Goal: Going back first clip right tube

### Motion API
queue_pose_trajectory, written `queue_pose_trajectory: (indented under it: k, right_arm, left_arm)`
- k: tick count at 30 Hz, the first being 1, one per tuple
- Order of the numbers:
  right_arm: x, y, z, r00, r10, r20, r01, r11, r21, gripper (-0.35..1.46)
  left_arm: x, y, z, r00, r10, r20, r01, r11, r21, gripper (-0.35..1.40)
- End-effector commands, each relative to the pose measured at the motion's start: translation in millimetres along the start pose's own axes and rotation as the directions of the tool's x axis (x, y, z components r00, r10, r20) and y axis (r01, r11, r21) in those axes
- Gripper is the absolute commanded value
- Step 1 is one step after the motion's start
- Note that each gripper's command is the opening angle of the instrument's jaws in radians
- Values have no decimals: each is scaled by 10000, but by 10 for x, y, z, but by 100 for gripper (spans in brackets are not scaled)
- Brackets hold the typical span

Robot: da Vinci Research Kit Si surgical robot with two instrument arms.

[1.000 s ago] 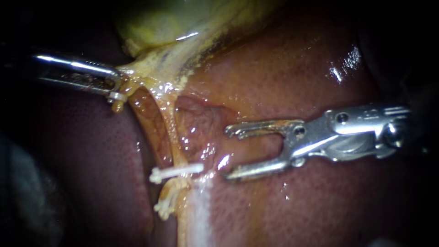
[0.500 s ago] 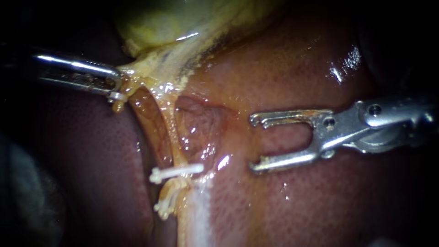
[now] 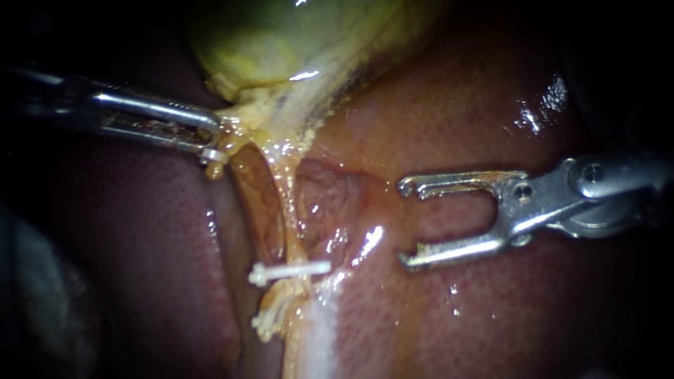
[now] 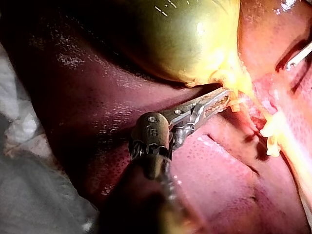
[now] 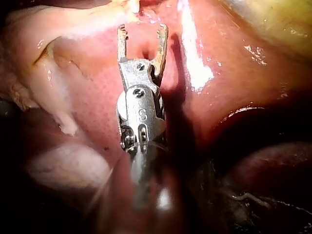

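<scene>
- Evidently, the right instrument (image 3: 406,224) carried nothing. Its claw stood wide: two slim bright-metal prongs with small hooked tips, set like a fork, with bare liver showing through the gap.
- That claw lay over the liver (image 3: 491,316) with its mouth facing the clip, near it but plainly apart. Whether it touched the surface could not be told. In my judgement, this stand-off suited a step of backing away, since the clip was already seated.
- The clip (image 3: 291,269), a thin white bar that looked like plastic, sat crosswise on the tube (image 3: 284,203) and pinched it from two sides.
- A second white piece (image 3: 267,321), frayed in outline, sat lower on the same strand. It was too small to identify.
- The tube was a pale yellow, glistening cord, drawn taut between the foot of the gallbladder and the clip.
- The left instrument (image 3: 210,140) had its claw closed on the yellow tissue at the foot of the gallbladder (image 3: 281,42), with both halves bearing on it. In my judgement, that hold served to stretch the tube and expose it for clipping.
- The gallbladder was a smooth green-yellow sac with a wet sheen. The liver was red-brown, finely stippled and slick, with bright glints.
- Risk noted: the hooked tips were close to soft, wet tissue, so any retreat called for a straight path clear of it.
</scene>
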Motion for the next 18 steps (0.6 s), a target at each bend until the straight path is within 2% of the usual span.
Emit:
queue_pose_trajectory:
  k: [1,7,18]
  right_arm:
    - [0,0,0,10000,2,-1,-2,10000,-4,50]
    - [0,-1,0,10000,2,-1,-2,10000,-4,50]
    - [2,-1,0,10000,8,-2,-8,10000,-1,50]
  left_arm:
    - [-2,-1,3,10000,5,31,-5,10000,5,-35]
    - [-6,-7,12,10000,44,69,-44,10000,9,-35]
    - [-6,-8,13,10000,47,70,-47,10000,5,-35]
